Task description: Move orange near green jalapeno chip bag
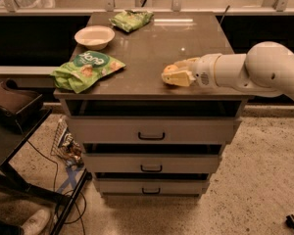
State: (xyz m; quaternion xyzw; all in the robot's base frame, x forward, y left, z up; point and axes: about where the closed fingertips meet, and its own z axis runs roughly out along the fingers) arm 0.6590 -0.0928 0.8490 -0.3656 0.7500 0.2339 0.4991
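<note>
A white robot arm reaches over a smooth grey-brown bench (186, 33). Its pale yellow pincer (167, 74) is closing around the orange (170, 68), low over the near edge. The orange is small, round, firm and matte. It is probably light but apt to roll, so it is best pinched across its widest part. The green jalapeno chip bag (132, 19), crumpled thin foil, lies well beyond the pincer at the far edge, beside a smooth white bowl (94, 35)

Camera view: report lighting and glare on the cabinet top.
Camera view: dim, warm light; a glare streak on the grey cabinet top near its far edge; deep shadow beneath it; the pale pincer, front right, is closing around the small round orange fruit.
</note>
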